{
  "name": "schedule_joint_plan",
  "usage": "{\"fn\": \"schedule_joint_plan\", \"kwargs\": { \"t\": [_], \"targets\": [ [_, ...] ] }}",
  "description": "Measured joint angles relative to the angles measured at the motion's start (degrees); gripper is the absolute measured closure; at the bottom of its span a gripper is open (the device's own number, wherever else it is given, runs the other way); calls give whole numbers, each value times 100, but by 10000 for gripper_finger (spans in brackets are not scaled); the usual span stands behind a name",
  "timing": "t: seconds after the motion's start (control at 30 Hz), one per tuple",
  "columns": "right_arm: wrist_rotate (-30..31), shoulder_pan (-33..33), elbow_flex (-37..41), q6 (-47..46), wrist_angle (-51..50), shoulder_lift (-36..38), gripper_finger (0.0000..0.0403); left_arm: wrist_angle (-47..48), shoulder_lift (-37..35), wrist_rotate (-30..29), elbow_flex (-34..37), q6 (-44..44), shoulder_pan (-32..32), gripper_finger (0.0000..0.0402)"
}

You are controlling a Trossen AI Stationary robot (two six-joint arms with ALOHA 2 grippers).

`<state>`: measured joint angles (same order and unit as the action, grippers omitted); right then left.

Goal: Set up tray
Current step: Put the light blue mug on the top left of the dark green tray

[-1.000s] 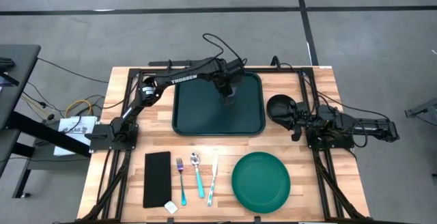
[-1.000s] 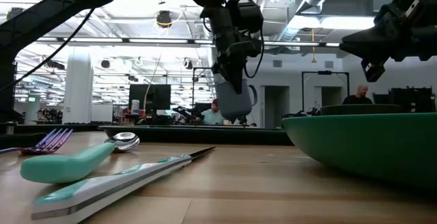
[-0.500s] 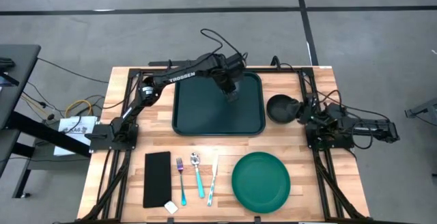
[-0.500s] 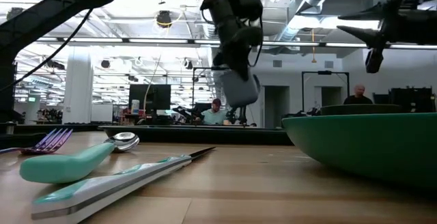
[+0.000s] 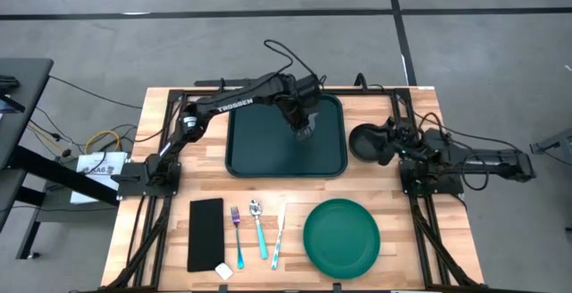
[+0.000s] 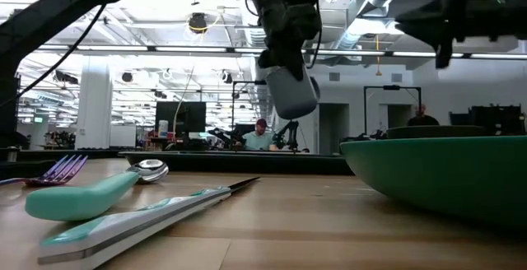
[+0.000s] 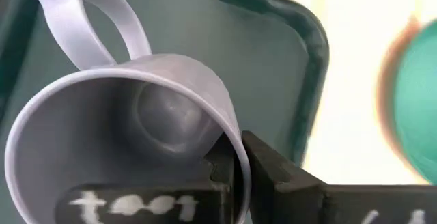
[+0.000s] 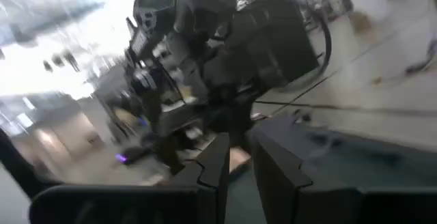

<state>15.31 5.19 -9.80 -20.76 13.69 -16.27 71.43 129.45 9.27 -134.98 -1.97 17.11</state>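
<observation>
1. Count on the desk: one tray, one plate, one bowl, one cup, one napkin, one fork, one spoon, one knife. Two arms, two hands.

2. Left hand is over the tray's far right part, pinched tight on the cup's rim; the wrist view shows one finger outside the wall and the other inside. The cup hangs clear above the tray in the low view, tilted, with its handle pointing away from the hand.

3. The tray lies flat at the far middle of the desk, right under that left hand. Its floor is bare; the cup is above it, not resting in it.

4. Right hand is high above the bowl's right rim, fingers narrowly parted with nothing between them. The bowl sits just right of the tray, between the two hands. It rests on the desk.

5. The bowl looks dark inside; I cannot tell whether anything is in it.

6. The plate is nearer the front edge, below the right hand, with nothing on it.

7. Napkin, fork, spoon and knife lie in a row left of the plate, well apart from both hands.
</observation>
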Motion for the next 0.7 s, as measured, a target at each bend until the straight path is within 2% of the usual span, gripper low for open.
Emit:
{"fn": "schedule_joint_plan", "kwargs": {
  "t": [0.13,0.27,0.33,0.53,0.7],
  "targets": [
    [203,99,-848,978,-456,-1143,344,90,-118,-32,1,-66,-138,401],
    [900,259,-1692,1330,-1235,-2405,344,117,-337,-278,0,-209,-220,401],
    [966,353,-2035,1386,-1320,-2911,344,96,-419,-316,-2,-280,-221,401],
    [879,541,-2751,1782,-1326,-3916,344,65,-562,-352,-2,-266,-226,401],
    [723,643,-3078,1841,-1323,-4370,344,-158,-581,-337,-2,-73,-271,401]
  ]
}}
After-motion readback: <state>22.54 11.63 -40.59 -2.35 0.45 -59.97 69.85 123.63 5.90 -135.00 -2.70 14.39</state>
